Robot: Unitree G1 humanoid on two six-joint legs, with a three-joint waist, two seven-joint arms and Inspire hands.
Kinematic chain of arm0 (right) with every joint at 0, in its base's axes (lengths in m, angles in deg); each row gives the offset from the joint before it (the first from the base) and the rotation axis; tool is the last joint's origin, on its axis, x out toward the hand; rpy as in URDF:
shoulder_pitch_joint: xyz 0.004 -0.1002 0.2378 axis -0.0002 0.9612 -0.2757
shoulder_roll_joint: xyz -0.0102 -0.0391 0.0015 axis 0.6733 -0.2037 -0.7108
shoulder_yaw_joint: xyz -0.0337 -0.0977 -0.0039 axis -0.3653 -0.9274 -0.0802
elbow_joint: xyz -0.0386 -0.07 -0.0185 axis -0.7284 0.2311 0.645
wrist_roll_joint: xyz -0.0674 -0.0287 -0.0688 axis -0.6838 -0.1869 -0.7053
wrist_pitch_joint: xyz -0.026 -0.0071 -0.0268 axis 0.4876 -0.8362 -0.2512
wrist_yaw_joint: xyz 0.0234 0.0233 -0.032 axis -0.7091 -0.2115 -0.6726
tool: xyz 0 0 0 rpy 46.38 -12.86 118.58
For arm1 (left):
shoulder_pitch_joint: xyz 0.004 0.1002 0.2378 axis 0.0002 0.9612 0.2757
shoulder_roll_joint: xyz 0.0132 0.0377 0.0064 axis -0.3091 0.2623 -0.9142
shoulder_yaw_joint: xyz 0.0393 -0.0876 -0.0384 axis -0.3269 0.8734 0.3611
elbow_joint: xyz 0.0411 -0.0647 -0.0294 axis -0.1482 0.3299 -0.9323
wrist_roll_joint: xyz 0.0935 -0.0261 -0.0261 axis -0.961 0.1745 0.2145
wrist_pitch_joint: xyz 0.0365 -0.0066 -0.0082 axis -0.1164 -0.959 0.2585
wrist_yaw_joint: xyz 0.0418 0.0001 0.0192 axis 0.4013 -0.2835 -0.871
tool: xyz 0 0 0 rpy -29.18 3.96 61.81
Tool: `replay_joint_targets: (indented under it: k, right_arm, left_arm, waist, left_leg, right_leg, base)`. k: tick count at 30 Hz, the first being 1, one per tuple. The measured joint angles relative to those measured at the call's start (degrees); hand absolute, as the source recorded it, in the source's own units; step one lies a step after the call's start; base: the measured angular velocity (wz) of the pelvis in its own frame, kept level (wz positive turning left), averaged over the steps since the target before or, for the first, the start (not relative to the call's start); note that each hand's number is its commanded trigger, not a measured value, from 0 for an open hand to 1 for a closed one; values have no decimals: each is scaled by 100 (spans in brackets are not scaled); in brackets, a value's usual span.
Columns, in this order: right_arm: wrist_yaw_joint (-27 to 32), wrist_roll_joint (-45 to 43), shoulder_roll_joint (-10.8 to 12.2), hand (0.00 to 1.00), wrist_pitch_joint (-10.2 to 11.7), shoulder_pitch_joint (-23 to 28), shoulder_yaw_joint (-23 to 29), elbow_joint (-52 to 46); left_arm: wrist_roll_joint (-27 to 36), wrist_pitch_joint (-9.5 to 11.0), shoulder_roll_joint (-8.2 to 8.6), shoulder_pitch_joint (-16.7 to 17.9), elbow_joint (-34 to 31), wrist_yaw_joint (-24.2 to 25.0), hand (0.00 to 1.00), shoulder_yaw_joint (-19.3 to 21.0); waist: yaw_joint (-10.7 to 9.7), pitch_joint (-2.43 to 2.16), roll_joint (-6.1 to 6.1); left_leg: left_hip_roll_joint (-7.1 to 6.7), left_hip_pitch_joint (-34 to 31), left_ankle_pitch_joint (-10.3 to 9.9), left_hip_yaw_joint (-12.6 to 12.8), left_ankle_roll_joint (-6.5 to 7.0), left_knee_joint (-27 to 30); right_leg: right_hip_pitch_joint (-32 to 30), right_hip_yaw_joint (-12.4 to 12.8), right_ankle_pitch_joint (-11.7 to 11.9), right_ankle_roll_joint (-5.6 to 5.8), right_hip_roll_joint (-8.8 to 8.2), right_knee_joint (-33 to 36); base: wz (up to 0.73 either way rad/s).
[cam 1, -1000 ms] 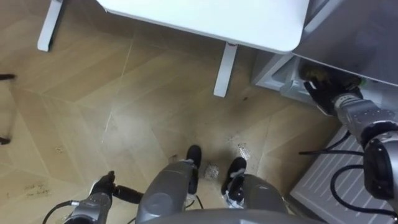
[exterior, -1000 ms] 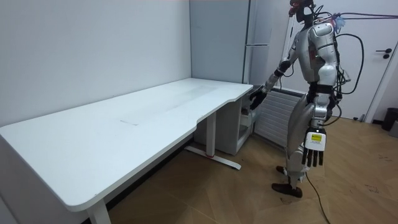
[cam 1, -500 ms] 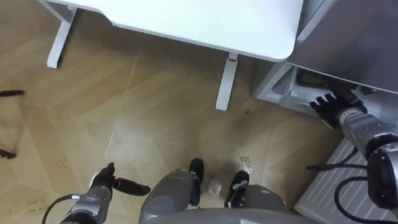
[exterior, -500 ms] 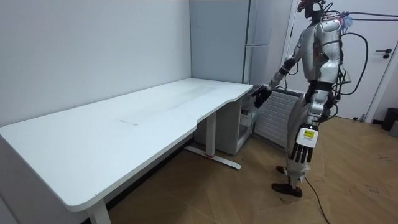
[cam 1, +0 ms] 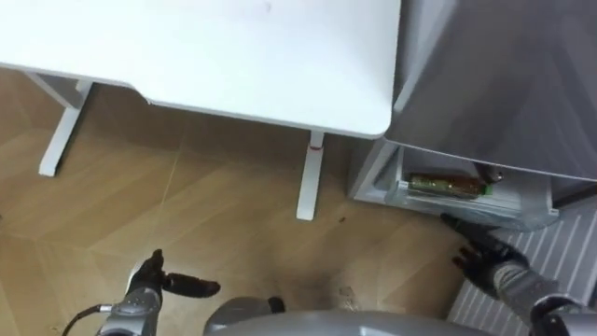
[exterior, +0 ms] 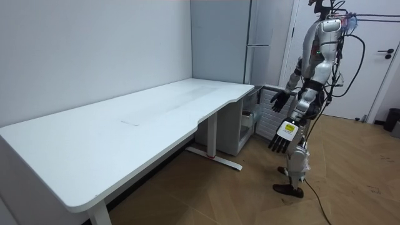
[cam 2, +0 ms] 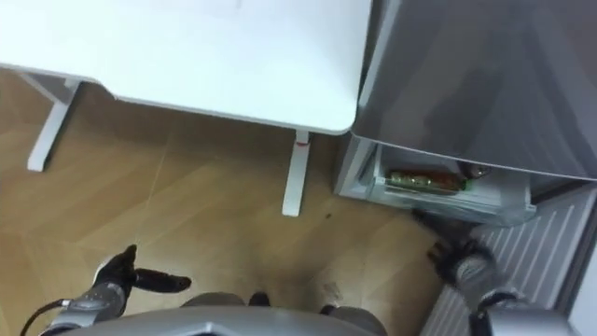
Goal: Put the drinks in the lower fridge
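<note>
A green drink (cam 1: pixel 448 185) lies in the white shelf (cam 1: pixel 485 213) of the lower fridge, which stands open under the grey fridge front (cam 1: pixel 494 84). A second, darker drink top (cam 1: pixel 487 175) shows beside it. My right hand (cam 1: pixel 483 259) is open with spread fingers, just in front of and below that shelf, touching nothing. In the room view the right hand (exterior: pixel 281 99) is held out toward the fridge (exterior: pixel 269 37). My left hand (cam 1: pixel 149 283) hangs open and empty at my lower left over the wooden floor, and the left hand (exterior: pixel 284 134) hangs by my thigh in the room view.
A long white table (cam 1: pixel 233 56) stands left of the fridge, its leg (cam 1: pixel 306 177) close to the open shelf. A white ribbed radiator (cam 1: pixel 569 252) is at my right. I stand upright on wood floor (cam 1: pixel 187 205) between the table end and the radiator.
My right hand has drawn back from the lower fridge shelf toward me. I have straightened up, and the view has lifted to show more of the table and fridge.
</note>
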Motion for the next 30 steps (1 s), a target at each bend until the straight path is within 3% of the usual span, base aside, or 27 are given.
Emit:
replay_joint_targets:
  k: [4,10,14,19,23,30]
  right_arm:
    - [200,-587,102,0,6,396,-7,-6]
    - [350,-650,201,0,8,555,6,-97]
    - [362,-611,278,0,15,700,184,-169]
    - [369,192,482,0,90,824,548,-184]
    - [392,1072,520,0,138,873,757,-346]
    - [509,1945,594,0,493,862,1274,-549]
  left_arm:
    - [-13,33,16,230,7,-39,0,162]
    - [-254,26,164,371,18,-136,0,641]
    - [-259,-19,196,427,31,-149,0,652]
    - [-422,-16,238,471,-7,-146,0,755]
    - [-413,18,239,479,-103,-202,0,753]
    - [-479,205,239,513,-153,-251,0,745]
  waist:
    - [-14,25,65]
    - [-91,16,155]
    - [-186,20,188]
    - [-304,7,207]
    - [-414,5,220]
    - [-561,-15,270]
  left_leg:
    - [88,225,-91,176,-22,-4]
    - [94,401,-184,360,-26,30]
    - [94,531,-199,388,-17,11]
    - [99,558,-219,432,-21,10]
    - [98,565,-222,443,-18,7]
    - [101,634,-223,442,-19,6]
  right_leg:
    - [151,197,7,-12,54,-24]
    - [262,468,0,-6,102,-41]
    - [340,494,-9,6,103,-49]
    - [342,600,-26,4,120,-42]
    - [347,633,-26,4,124,-39]
    - [401,632,-26,3,130,-37]
  base:
    - [-29]
    - [-18]
    - [-6]
    - [-8]
    - [-3]
    - [0]
